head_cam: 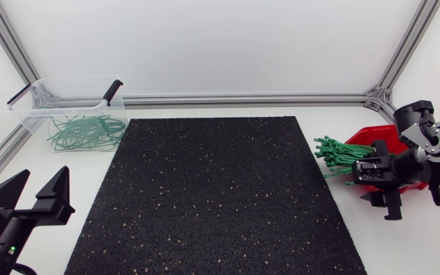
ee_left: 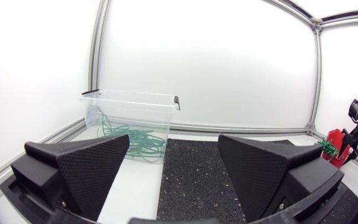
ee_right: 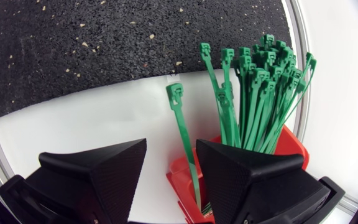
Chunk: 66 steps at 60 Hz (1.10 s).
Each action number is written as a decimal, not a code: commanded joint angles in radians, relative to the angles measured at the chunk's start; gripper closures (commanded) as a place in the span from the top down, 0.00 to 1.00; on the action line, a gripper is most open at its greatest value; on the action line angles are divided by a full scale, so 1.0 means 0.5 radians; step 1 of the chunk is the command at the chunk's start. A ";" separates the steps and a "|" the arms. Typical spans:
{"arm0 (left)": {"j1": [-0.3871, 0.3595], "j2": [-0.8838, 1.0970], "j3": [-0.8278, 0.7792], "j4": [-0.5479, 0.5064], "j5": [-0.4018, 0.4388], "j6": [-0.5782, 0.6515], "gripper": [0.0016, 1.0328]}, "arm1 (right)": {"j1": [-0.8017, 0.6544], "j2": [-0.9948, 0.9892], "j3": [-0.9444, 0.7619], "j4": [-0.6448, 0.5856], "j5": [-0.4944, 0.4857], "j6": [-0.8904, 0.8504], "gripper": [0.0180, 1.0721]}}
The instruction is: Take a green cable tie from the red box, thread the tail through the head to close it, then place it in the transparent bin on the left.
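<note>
White and smooth, the desk (head_cam: 205, 113) carries a black rubber mat (head_cam: 220, 191), rectangular, grainy and flecked with pale specks.

Nearest me, at the near left corner off the mat, my left hand (ee_left: 174, 149) is raised and level, aimed across the desk. Its two broad matte wedges, finely pebbled on the inner faces, are spread wide with nothing between them.

Further in on the right, my right arm enters from the side edge, a silver-grey link on a black joint, the wrist bent so that the right hand (ee_right: 171, 144) hangs tilted down over the red box (ee_right: 288, 146) at its end toward the mat. That hand is also spread. A single tie (ee_right: 180, 118) runs up through the gap, close along one finger and clear of the other, so nothing is pinched. Whether it touches that nearer finger I cannot tell.

The red box is glossy plastic, and a bundle of green cable ties (ee_right: 253, 93) fans out of it toward the mat, thin straps with small square heads.

Farthest off, at the back left corner, the transparent bin (head_cam: 33, 114) stands with thin clear walls and a black latch (head_cam: 113, 92), with looped ties (head_cam: 82, 131) lying tangled inside it.
</note>
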 commanded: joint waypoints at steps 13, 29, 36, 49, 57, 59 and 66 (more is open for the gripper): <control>0.006 -0.004 -0.079 -0.045 0.017 -0.034 0.96 | 0.014 -0.236 -0.172 0.121 0.014 -0.026 0.31; 0.003 -0.004 -0.079 -0.049 0.020 -0.034 0.96 | 0.045 -0.319 -0.381 0.437 0.008 -0.051 0.26; 0.000 -0.001 -0.079 -0.049 0.020 -0.034 0.96 | 0.070 -0.334 -0.414 0.468 0.008 -0.014 0.25; 0.000 -0.001 -0.079 -0.052 0.020 -0.034 0.96 | 0.106 -0.386 -0.522 0.631 0.023 -0.005 0.14; -0.003 -0.004 -0.079 -0.052 0.033 -0.034 0.96 | 0.097 -0.386 -0.531 0.713 0.026 -0.008 0.11; -0.003 -0.001 -0.079 -0.052 0.033 -0.034 0.96 | 0.097 -0.389 -0.522 0.710 0.036 -0.029 0.05; -0.003 -0.001 -0.079 -0.052 0.036 -0.034 0.96 | 0.088 -0.411 -0.500 0.707 0.042 -0.032 0.06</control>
